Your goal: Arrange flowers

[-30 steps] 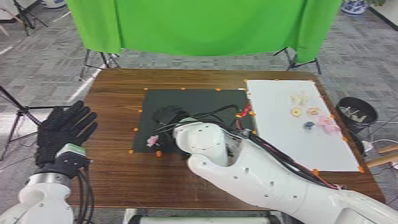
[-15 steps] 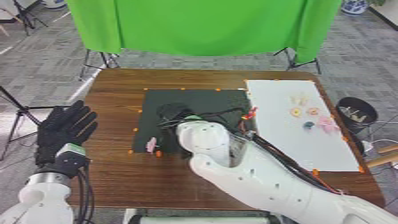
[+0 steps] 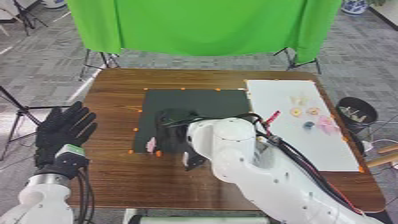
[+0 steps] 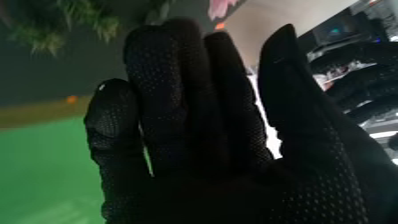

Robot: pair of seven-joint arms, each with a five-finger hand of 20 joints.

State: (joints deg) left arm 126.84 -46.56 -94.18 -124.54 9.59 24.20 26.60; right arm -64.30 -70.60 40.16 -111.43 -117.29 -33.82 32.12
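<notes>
Black, spread right hand [image 4: 209,175] seems between picks; next, reach toward the flowers on the white sheet.

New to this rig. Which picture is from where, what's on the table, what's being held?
It's a robot with two white arms ending in black-gloved hands. The head view looks forward and down over the brown table; the right wrist view looks along the right hand from its own arm.

On the table lie a dark mat, with a pink flower near its front left corner, and a white sheet with small yellowish and pink flowers on it. The right hand is over the mat, its fingers straight; I see nothing held in them. The left hand is open, off at the left.
</notes>
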